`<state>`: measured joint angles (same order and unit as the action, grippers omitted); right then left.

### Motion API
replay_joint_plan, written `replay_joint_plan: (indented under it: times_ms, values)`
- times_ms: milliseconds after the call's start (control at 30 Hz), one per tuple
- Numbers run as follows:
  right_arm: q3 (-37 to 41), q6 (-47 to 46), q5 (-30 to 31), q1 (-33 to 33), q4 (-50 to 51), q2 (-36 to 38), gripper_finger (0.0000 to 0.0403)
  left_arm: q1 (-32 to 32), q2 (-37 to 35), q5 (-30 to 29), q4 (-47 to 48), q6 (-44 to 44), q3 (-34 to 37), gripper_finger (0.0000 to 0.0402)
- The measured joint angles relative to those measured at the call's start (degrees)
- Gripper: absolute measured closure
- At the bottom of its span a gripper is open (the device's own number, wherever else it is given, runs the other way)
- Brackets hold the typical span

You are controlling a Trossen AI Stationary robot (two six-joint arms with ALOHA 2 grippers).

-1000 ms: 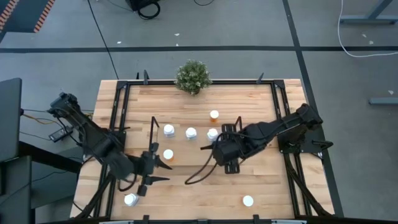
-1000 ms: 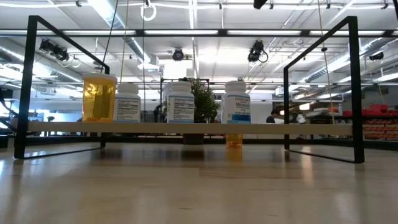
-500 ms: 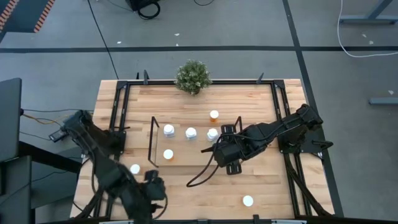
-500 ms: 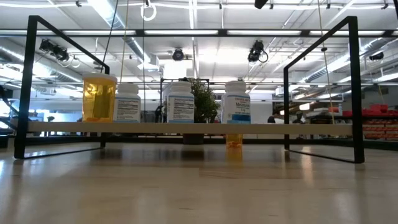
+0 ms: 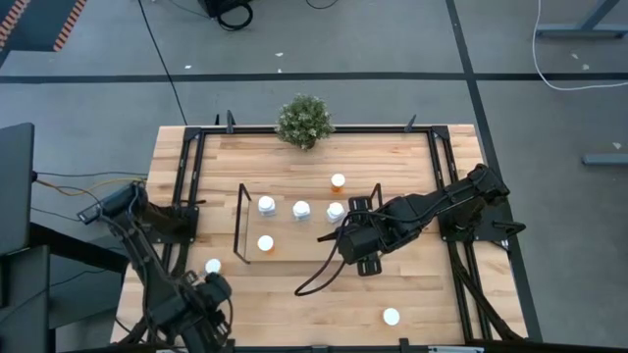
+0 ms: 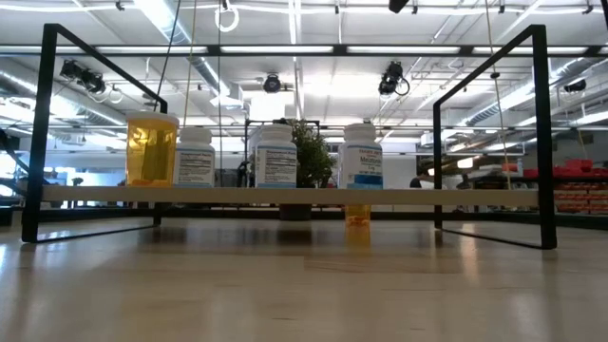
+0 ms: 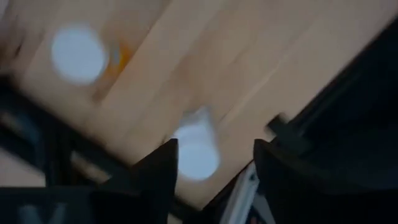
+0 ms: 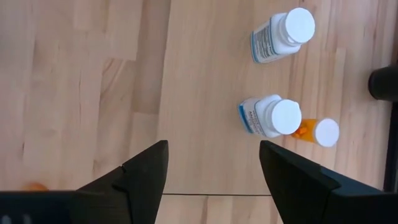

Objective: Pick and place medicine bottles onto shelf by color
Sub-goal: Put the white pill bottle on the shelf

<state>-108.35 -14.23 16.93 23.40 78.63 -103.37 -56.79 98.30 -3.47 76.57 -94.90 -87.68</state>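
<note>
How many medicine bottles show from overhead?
7 medicine bottles. Four on the shelf: three in back, one in front. One behind the shelf, one left of it, one near the table's front edge. An eighth may be hidden under the left arm.

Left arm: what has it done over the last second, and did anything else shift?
The left gripper swung from beside the shelf toward the table's near-left corner, fingers open and empty. A white-capped bottle it had hidden now shows. The right gripper and the four bottles on the shelf stayed put.
</note>
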Motion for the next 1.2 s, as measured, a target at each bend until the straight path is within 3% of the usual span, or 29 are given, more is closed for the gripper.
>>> replay_joint_plan:
  times_ms: [133,300,567,933,1200]
  values:
    - [0.01,-0.97,0.0,0.0,-0.02,0.0,0.0143,-1.31,0.02,5.22,-0.22,-4.98,4.18,0.0139]
    - [0.01,-1.21,0.0,0.04,-0.19,0.0,0.0143,-1.64,0.02,6.3,-7.04,-6.09,8.02,0.0092]
    - [0.01,-2.28,0.0,0.04,-0.18,-0.02,0.0143,-1.64,0.05,10.71,-12.14,-8.49,14.42,0.0058]
    - [0.01,-2.28,0.57,0.04,-0.19,-0.02,0.0143,-1.63,0.04,11.7,-18.9,-8.09,16.96,0.0056]
    - [0.01,-2.28,0.59,0.04,-0.2,-0.02,0.0143,-1.6,0.04,9.83,-16.12,-7.95,16.96,0.01]
